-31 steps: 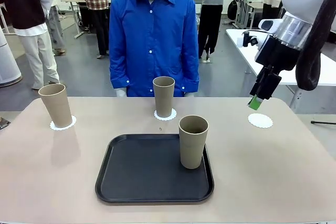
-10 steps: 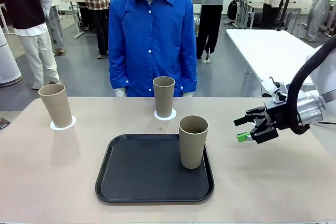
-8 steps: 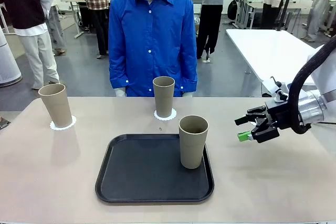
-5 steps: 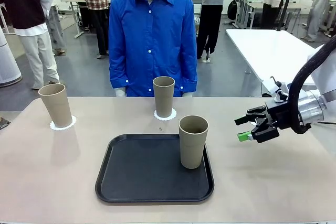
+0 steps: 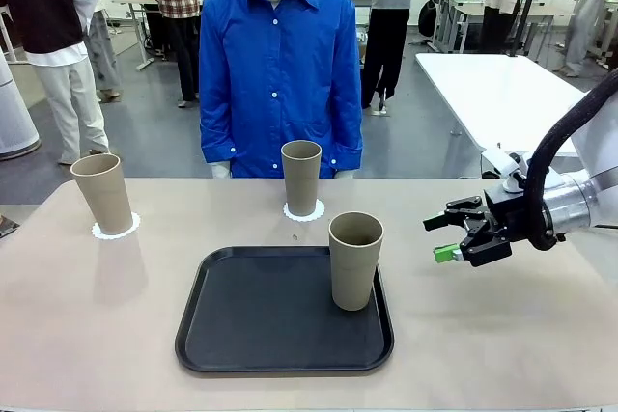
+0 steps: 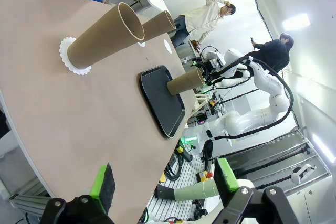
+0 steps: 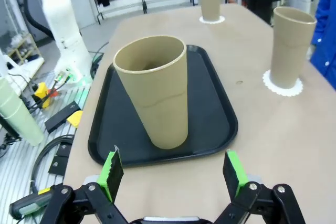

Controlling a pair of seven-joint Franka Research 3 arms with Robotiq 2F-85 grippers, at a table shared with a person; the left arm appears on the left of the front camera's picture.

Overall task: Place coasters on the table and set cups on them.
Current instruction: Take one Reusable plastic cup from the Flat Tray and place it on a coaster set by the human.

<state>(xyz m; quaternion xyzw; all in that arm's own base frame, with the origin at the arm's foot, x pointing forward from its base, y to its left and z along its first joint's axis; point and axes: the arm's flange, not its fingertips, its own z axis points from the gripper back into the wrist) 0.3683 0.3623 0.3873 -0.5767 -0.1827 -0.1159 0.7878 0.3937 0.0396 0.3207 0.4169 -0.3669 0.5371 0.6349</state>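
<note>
Now right end effector [image 5: 446, 239] hovers low, fingers spread wide, nothing held, aimed sideways at cup [image 5: 355, 260] standing on black tray [image 5: 222, 335]. Two other cups sit on coasters on surface [image 5: 502, 335]. Advice: approach level, straddle cup mid-height, squeeze gently, avoid crushing or tipping.

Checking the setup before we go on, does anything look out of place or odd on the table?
One cup stands upright on the black tray, not on a coaster, unlike the other two cups. Nothing is spilled, tipped or damaged. The right claw, open, points at that cup.
</note>
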